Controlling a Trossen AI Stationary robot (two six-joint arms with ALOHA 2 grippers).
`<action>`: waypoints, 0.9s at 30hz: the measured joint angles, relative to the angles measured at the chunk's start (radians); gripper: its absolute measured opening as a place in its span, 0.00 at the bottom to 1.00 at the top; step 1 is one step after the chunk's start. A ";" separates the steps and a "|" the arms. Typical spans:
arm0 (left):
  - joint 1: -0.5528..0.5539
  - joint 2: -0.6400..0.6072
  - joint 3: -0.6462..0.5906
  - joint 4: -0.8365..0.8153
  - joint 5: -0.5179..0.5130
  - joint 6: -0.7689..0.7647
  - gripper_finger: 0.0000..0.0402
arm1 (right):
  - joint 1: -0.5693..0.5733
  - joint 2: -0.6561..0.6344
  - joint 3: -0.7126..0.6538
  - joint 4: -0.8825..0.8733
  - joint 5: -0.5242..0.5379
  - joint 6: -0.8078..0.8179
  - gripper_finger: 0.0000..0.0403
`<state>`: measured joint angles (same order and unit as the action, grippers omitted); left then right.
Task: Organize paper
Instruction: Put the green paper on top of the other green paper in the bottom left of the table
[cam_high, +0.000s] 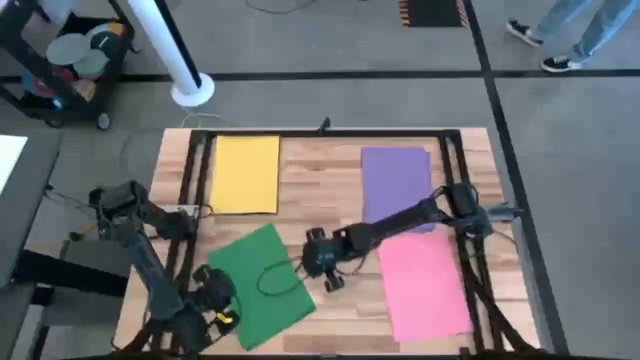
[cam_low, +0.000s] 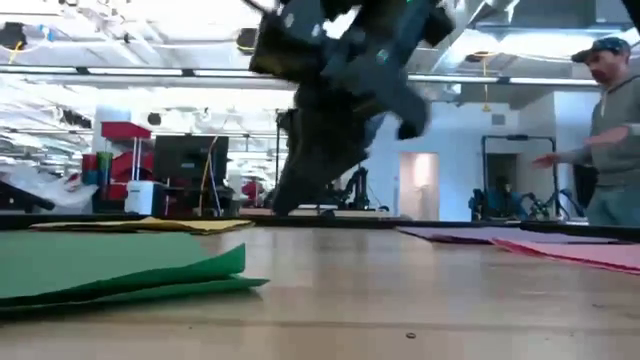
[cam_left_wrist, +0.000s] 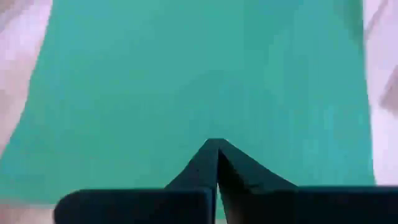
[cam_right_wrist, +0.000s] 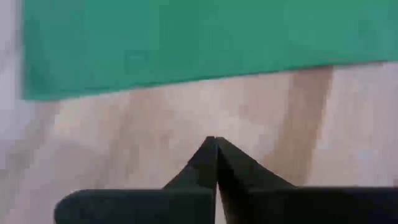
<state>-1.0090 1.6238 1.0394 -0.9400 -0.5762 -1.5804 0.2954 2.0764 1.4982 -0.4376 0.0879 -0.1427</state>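
1. We see flat rectangular sheets of paper, matte and solid in colour, lying on a table (cam_high: 320, 185) of pale wooden planks with a dark metal frame round its edge.
2. We count one yellow sheet (cam_high: 246, 173) at the far left, one purple sheet (cam_high: 395, 183) at the far right, one pink sheet (cam_high: 424, 285) at the near right, and at least two green sheets, stacked, at the near left.
3. The yellow, purple and pink sheets lie square to the table edges; the green sheets lie turned at an angle, and in the low view their near corner lifts slightly off the wood, showing a thin curled edge.
4. The purple and pink sheets sit close together, the pink one's far edge at or just over the purple one's near edge; we cannot tell which.
5. The left gripper (cam_left_wrist: 216, 163) sits over the near left edge of the green sheets, its two dark wedge-shaped fingers pressed together tip to tip; we cannot tell whether paper is caught between them.
6. The right gripper (cam_right_wrist: 216, 158) reaches across the table's middle to bare wood just beside the green sheets' right edge, its fingers likewise pressed together, holding nothing.
7. One person (cam_low: 608, 130) stands in the room beyond the table, at the right in the low view.
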 joint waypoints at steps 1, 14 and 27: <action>0.029 0.000 -0.009 0.022 0.001 0.057 0.00 | 0.017 -0.007 0.001 -0.010 0.020 0.012 0.00; 0.250 0.000 -0.082 0.300 0.047 0.527 0.00 | 0.130 -0.049 0.000 -0.178 0.166 0.170 0.00; 0.318 0.000 -0.181 0.591 0.149 0.673 0.00 | 0.179 -0.136 -0.221 0.055 0.226 0.375 0.00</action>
<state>-0.6915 1.6239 0.8581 -0.3492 -0.4271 -0.9073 0.4748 1.9400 1.2768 -0.3821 0.3139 0.2319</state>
